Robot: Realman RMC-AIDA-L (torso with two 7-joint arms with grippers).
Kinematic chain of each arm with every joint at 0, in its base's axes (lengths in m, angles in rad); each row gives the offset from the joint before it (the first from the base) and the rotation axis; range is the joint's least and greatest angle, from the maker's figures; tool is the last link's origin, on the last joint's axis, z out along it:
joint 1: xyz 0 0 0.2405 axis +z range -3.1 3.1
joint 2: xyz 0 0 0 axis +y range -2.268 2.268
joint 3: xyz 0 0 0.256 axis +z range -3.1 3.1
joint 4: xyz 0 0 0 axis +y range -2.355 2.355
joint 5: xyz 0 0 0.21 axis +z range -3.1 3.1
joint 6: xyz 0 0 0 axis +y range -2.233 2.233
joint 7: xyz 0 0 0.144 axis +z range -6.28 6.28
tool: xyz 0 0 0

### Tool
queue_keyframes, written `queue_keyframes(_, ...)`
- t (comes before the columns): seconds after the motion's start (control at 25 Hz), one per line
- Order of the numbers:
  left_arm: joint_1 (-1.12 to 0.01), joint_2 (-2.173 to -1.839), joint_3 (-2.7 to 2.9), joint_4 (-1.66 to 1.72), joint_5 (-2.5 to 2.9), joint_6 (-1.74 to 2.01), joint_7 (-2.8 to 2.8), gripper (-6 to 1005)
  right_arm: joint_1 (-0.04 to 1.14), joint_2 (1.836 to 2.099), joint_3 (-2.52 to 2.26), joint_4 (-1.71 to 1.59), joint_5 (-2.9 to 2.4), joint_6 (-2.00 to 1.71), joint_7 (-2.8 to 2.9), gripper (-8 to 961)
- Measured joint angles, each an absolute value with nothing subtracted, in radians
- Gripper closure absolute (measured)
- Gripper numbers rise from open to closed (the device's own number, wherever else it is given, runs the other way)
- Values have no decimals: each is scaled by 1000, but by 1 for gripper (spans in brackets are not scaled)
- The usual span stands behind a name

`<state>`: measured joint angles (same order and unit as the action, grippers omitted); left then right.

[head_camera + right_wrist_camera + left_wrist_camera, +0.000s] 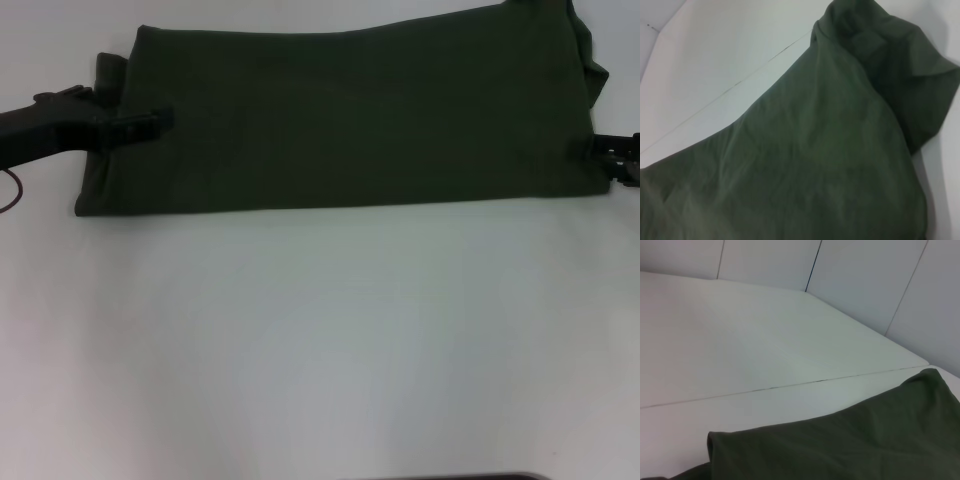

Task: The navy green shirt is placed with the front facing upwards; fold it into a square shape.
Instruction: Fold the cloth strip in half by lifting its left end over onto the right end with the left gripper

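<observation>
Reaching in low from either side, the left tool (160,120) and right tool (592,148) meet the folded shirt (350,115) on the worktop (320,340); their grip I cannot tell.

A: Head cam?
B: High, looking forward and down. Covers the white surface (320,340), with the shirt (340,120) across the far part and a claw at each end.

A: Left wrist?
B: Low and close to the surface (740,350), looking across it to wall panels (865,275). Shirt edge (850,445) fills the near corner.

A: Right wrist?
B: Very close above the shirt (815,165), angled down.

A: Overlap?
B: Shirt and surface seam, all three see the shirt.
</observation>
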<state>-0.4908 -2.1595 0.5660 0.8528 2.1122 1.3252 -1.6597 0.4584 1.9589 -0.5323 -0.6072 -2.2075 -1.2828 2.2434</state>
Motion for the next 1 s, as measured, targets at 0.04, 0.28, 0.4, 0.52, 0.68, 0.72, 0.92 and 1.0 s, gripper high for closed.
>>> queue_keyframes(0.04, -491, -2159, 566, 853, 2112, 1325, -1660, 48, 458, 1959, -532, -605, -2207, -1281, 2244, 131)
queue_keyframes(0.28, -488, -2157, 566, 853, 2112, 1325, -1660, 48, 458, 1958, -532, -585, -2207, -1250, 2234, 208)
queue_keyframes(0.4, -487, -2157, 566, 853, 2112, 1325, -1660, 48, 461, 1958, -533, -580, -2207, -1252, 2228, 396)
queue_keyframes(0.52, -486, -2156, 566, 854, 2112, 1325, -1660, 48, 461, 1956, -534, -580, -2207, -1259, 2225, 542)
queue_keyframes(0.68, -486, -2155, 566, 854, 2112, 1325, -1660, 48, 462, 1954, -534, -579, -2207, -1259, 2219, 710)
queue_keyframes(0.72, -486, -2154, 566, 853, 2112, 1325, -1660, 48, 462, 1954, -534, -580, -2207, -1258, 2219, 749)
queue_keyframes(0.92, -485, -2153, 566, 853, 2116, 1325, -1665, 48, 461, 1953, -534, -580, -2207, -1256, 2219, 898)
queue_keyframes(1.0, -481, -2153, 566, 853, 2120, 1325, -1666, 48, 458, 1952, -531, -581, -2207, -1254, 2219, 944)
